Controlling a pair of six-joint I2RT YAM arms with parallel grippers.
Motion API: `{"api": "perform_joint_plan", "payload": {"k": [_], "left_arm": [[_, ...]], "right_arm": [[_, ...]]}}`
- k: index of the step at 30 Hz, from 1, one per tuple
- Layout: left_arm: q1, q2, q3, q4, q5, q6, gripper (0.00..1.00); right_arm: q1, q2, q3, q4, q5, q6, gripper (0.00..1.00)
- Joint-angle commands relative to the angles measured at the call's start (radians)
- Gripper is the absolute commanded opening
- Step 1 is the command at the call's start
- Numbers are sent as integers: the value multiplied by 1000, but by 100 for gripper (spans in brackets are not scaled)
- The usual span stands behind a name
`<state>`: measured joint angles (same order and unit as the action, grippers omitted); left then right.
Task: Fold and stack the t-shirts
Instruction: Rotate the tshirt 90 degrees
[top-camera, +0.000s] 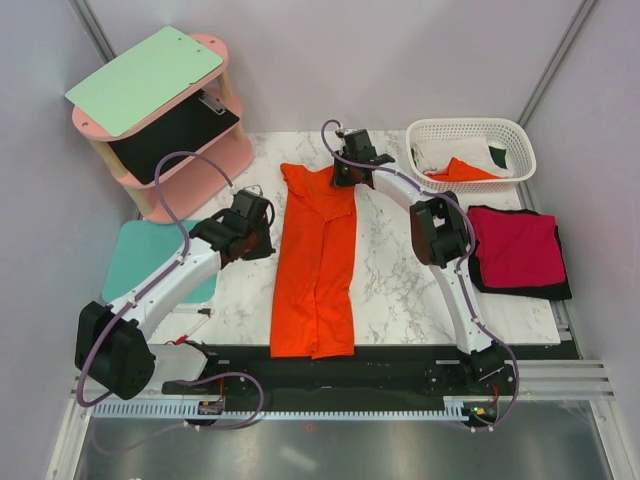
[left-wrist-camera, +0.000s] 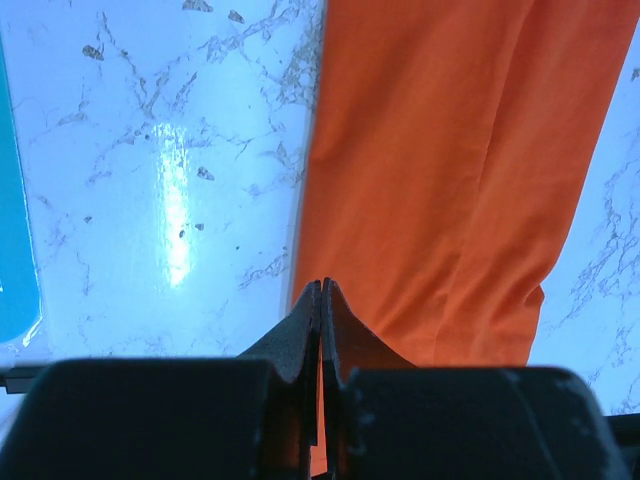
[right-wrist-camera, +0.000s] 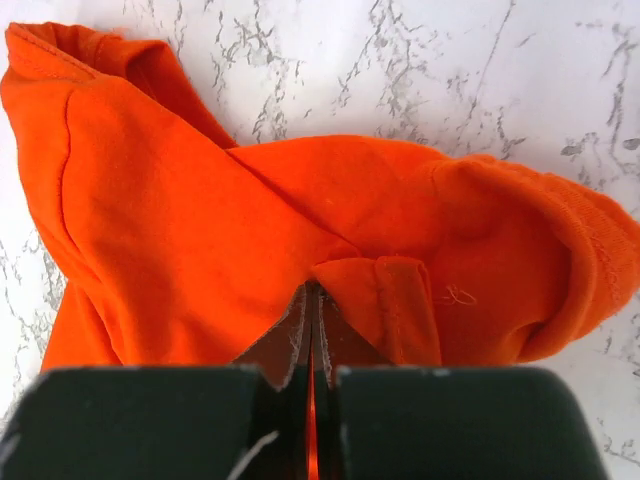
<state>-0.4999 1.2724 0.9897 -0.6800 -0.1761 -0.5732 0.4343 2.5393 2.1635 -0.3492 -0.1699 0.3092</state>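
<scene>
An orange t-shirt (top-camera: 315, 270) lies folded into a long narrow strip down the middle of the marble table (top-camera: 390, 270). My right gripper (top-camera: 346, 172) is at its far end, shut on a bunched fold of the orange cloth (right-wrist-camera: 200, 200), which gathers at the tips (right-wrist-camera: 315, 288). My left gripper (top-camera: 268, 233) hovers by the strip's left edge (left-wrist-camera: 450, 170). It is shut (left-wrist-camera: 322, 286), and the cloth below lies flat and undisturbed. A folded crimson t-shirt (top-camera: 515, 250) rests on a black one (top-camera: 560, 288) at the right.
A white lattice basket (top-camera: 470, 127) at the back right holds white (top-camera: 435, 155), orange (top-camera: 462, 171) and dark green (top-camera: 498, 155) cloth. A teal mat (top-camera: 140, 255) lies at the left. A pink shelf unit (top-camera: 165, 100) stands at the back left.
</scene>
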Motion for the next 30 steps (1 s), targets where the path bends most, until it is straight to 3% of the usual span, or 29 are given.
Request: {"api": "perform_joint_plan", "payload": {"k": [1, 17, 23, 24, 28, 29, 30], "left_arm": [[9, 34, 59, 8, 27, 44, 2], [11, 61, 47, 53, 52, 68, 2], [9, 71, 41, 85, 76, 65, 2], [11, 74, 38, 91, 81, 64, 2], [11, 88, 18, 118, 99, 58, 2], [11, 99, 14, 128, 104, 55, 7], [11, 104, 7, 132, 110, 52, 9]], "right_arm": [[-6, 4, 48, -14, 50, -15, 0], [-94, 168, 213, -7, 135, -48, 0], [-92, 34, 87, 162, 83, -120, 0], [-91, 1, 61, 183, 81, -122, 3], [-94, -207, -68, 237, 52, -108, 31], [-94, -244, -94, 240, 40, -90, 38], [-94, -285, -128, 249, 26, -81, 52]]}}
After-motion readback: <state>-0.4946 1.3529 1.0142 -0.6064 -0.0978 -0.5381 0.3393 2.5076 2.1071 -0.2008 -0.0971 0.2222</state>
